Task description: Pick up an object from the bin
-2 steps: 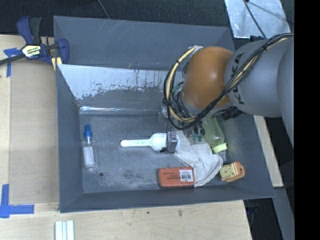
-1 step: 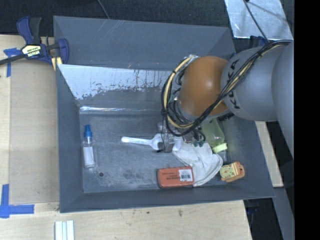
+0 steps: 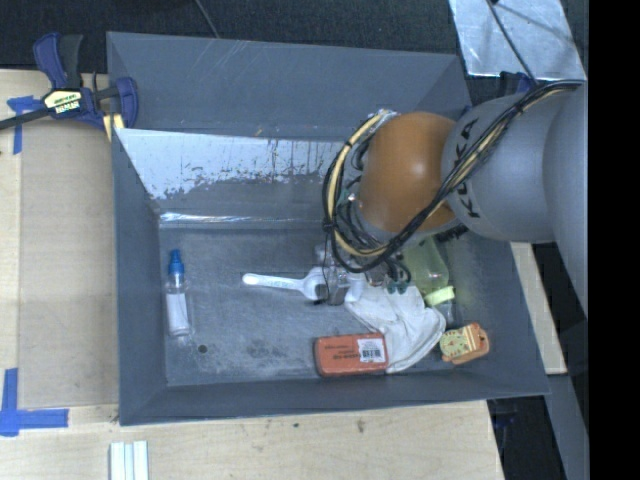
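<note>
1. In the camera view, your end effector [image 3: 332, 288] sits low near the middle of the bin [image 3: 140, 268]. It is at the right end of a white plastic spoon [image 3: 272, 282] that lies flat on the bin floor.
2. You cannot tell from here whether the end effector is open, closed or gripping. The orange wrist cover [image 3: 405, 173] and its cables hang over it.
3. A crumpled white cloth [image 3: 405, 326] lies just to the right of the end effector. An orange-red box with a barcode label [image 3: 350, 353] lies nearer the front wall. A small clear bottle with a blue cap [image 3: 177, 296] is well apart on the left.
4. Treat this as the grasp step. The spoon looks like the target and appears to lie on the floor, not lifted.
5. Next, you need a firm close on the spoon's end alone, clear of the cloth. Then lift straight up, and watch that this thin, flat piece does not slip or pivot.
</note>
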Action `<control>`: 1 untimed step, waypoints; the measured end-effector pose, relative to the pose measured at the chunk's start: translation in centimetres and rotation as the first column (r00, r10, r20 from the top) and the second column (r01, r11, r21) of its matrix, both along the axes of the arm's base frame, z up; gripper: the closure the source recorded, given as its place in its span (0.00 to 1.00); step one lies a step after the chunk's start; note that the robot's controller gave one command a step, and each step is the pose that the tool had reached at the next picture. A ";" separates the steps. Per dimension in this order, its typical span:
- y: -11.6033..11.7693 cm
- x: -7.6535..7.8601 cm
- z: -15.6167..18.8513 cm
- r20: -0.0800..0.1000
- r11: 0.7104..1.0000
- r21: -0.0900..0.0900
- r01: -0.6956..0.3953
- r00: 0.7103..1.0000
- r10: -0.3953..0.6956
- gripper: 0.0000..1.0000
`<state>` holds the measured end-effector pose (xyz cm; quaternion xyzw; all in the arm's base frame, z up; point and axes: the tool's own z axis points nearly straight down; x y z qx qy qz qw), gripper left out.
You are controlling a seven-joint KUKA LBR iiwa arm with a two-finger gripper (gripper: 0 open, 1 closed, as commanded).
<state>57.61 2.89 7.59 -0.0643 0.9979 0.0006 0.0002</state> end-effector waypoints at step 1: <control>0.6 -0.2 17.6 0.012 0.998 -0.001 -0.058 0.998 0.058 1.00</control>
